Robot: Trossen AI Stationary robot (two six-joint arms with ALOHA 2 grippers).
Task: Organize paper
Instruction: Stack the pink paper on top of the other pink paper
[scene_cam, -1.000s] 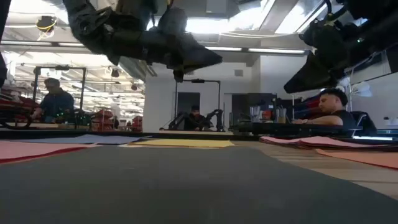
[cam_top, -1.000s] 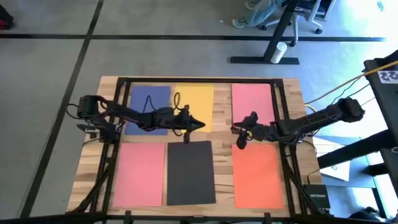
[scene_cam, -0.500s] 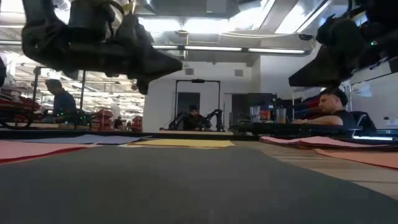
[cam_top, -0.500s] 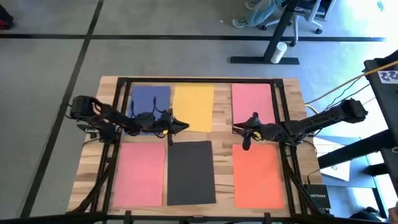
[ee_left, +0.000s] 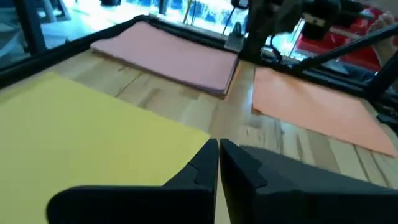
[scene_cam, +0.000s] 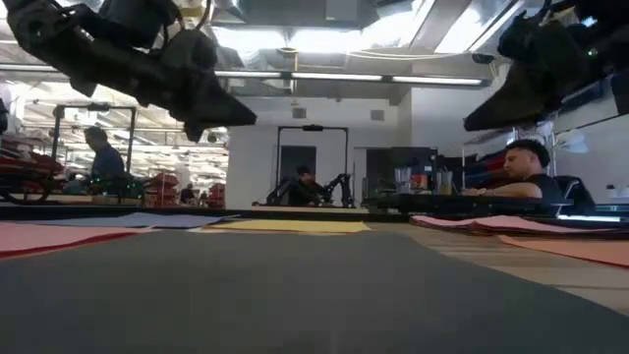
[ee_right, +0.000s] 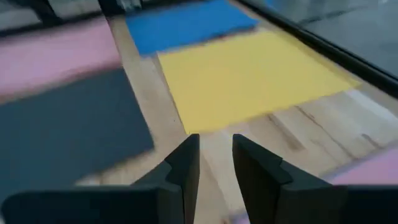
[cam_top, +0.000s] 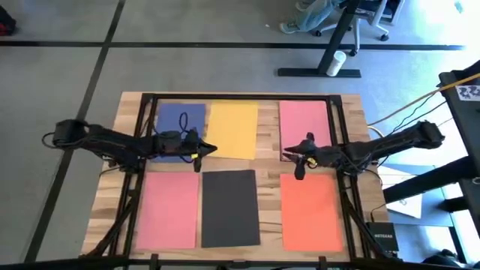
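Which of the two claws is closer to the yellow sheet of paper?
The left. The left gripper hovers at the yellow sheet's near left corner, by the blue sheet. The right gripper hangs across a strip of bare wood, between the pink sheet and orange sheet.

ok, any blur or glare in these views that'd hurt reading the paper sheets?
High view: sharp, evenly lit; all six sheets read clearly. Low view: ceiling lights blow out, both arms show as dark silhouettes, and the black sheet up close is soft. Left wrist view: window glare at the far edge, pink sheet slightly soft. Right wrist view: motion-blurred; yellow sheet edges smear.
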